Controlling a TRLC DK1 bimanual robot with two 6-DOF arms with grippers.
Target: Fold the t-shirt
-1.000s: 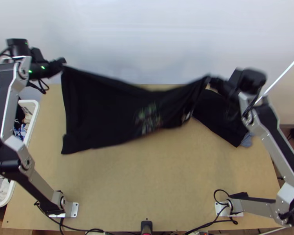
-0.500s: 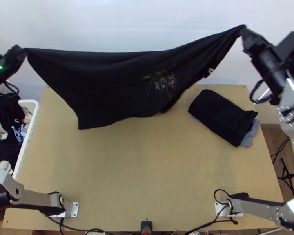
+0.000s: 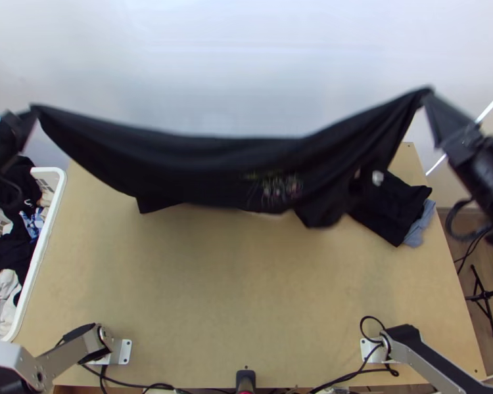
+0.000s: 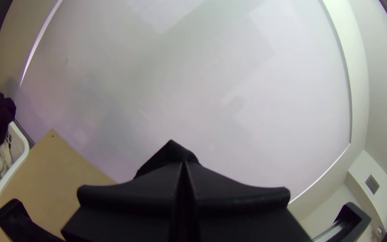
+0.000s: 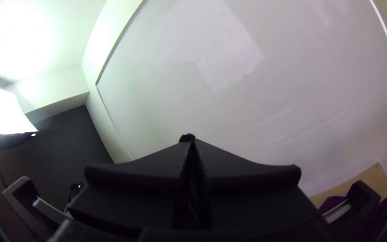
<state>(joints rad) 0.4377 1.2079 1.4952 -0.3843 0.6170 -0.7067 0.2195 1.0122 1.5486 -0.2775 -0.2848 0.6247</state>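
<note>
Black t-shirt (image 3: 207,164) slung above the desk (image 3: 233,282) in the top view, overlapping the folded pile (image 3: 399,213): lower here, you could snag that. Left wrist: your left hand (image 4: 183,165) clenches it. Right wrist: your right hand (image 5: 192,141) pinches a tip; overpull, it slips.
</note>
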